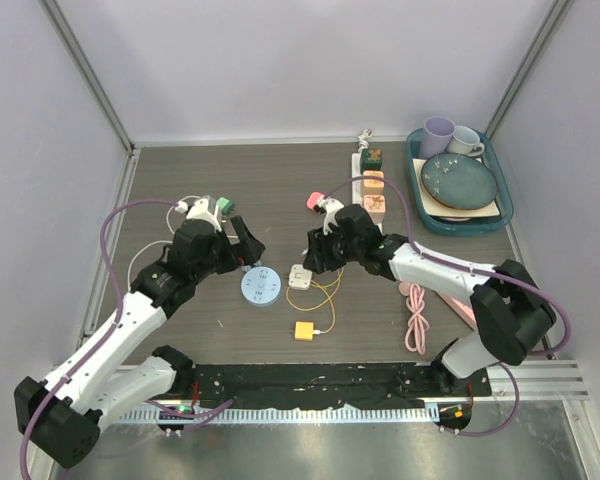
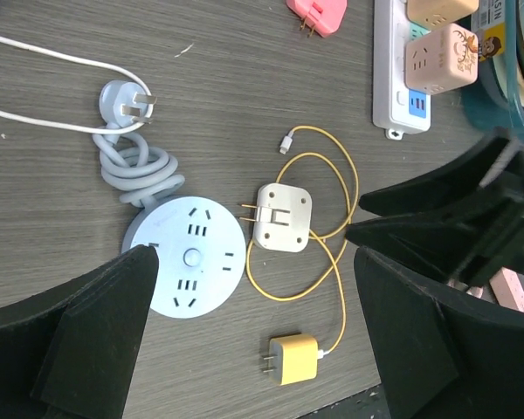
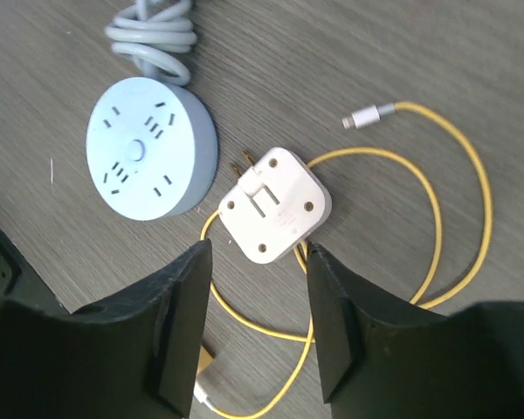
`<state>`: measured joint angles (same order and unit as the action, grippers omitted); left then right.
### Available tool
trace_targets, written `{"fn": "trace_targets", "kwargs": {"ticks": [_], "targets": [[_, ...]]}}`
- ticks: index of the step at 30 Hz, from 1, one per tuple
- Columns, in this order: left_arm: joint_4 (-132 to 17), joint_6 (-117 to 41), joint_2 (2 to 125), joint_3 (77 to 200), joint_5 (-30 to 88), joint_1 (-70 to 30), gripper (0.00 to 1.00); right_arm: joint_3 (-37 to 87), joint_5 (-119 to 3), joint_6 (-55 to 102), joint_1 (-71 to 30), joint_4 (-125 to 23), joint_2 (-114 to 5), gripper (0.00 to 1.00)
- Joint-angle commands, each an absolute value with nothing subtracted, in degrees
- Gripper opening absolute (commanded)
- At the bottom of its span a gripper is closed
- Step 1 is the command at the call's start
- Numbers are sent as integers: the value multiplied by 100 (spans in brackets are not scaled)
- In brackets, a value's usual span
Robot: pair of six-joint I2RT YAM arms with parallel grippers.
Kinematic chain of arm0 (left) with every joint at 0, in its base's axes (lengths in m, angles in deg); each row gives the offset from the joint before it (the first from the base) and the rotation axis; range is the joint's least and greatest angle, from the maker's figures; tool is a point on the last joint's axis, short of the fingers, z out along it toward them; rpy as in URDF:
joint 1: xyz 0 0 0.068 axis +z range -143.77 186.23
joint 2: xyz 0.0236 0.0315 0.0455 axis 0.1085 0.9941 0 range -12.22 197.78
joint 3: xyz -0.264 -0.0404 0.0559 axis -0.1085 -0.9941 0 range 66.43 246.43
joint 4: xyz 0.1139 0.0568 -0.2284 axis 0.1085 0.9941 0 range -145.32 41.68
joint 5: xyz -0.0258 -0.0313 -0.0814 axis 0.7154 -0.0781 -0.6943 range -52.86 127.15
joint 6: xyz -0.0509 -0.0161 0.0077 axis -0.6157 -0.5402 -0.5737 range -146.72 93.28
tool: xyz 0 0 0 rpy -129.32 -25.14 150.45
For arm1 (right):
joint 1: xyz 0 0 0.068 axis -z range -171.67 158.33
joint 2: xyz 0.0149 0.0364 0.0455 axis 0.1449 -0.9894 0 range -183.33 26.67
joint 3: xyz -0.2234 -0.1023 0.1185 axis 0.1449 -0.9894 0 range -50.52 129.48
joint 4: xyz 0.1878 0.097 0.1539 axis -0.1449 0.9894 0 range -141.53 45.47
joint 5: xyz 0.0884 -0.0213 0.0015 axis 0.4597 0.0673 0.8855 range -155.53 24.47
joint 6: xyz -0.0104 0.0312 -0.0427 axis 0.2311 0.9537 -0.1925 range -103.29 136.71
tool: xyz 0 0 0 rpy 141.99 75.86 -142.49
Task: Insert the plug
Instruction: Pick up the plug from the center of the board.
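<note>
A white square plug adapter (image 1: 300, 276) lies on the table with its prongs facing the round light-blue socket hub (image 1: 261, 288); it also shows in the left wrist view (image 2: 283, 217) and the right wrist view (image 3: 275, 205). The hub shows there too (image 2: 189, 256) (image 3: 148, 147). A yellow charger (image 1: 305, 330) (image 2: 293, 360) with a yellow cable (image 3: 445, 201) lies nearer. My right gripper (image 1: 315, 252) (image 3: 258, 284) is open, just above and short of the adapter. My left gripper (image 1: 242, 245) (image 2: 253, 340) is open and empty, above the hub.
A white power strip (image 1: 365, 185) with peach and green cube adapters runs at the back right. A pink plug (image 1: 317, 200), a green plug (image 1: 223, 205) with a white cable, a coiled pink cable (image 1: 416, 318) and a teal tray (image 1: 503, 215) with dishes are around.
</note>
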<state>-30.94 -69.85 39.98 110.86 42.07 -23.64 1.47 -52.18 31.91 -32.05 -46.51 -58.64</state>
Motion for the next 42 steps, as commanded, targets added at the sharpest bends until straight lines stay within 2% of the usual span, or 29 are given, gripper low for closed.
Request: {"fn": "trace_targets", "kwargs": {"ticks": [1, 11, 20, 28, 38, 42], "targets": [[-3018, -6680, 3787, 11029, 4242, -2331, 100, -190, -5507, 4637, -3219, -5099, -6104, 56], [-2957, -6565, 3752, 10906, 4057, -2348, 100, -1000, -5146, 6451, -3148, -7251, -6762, 59], [-2904, -6521, 3700, 10853, 4127, -2339, 100, -1246, -5296, 7076, -3087, -8008, -7404, 59], [-2930, -6512, 3770, 10800, 4119, -2339, 100, -1211, -5120, 7120, -3060, -8290, -7800, 50], [-3106, -6644, 3884, 10625, 3943, -2339, 100, -1044, -4707, 7190, -3060, -8809, -8196, 50], [-3167, -6679, 3945, 10598, 3882, -2348, 100, -983, -4707, 7129, -3060, -8914, -8257, 41]]}}
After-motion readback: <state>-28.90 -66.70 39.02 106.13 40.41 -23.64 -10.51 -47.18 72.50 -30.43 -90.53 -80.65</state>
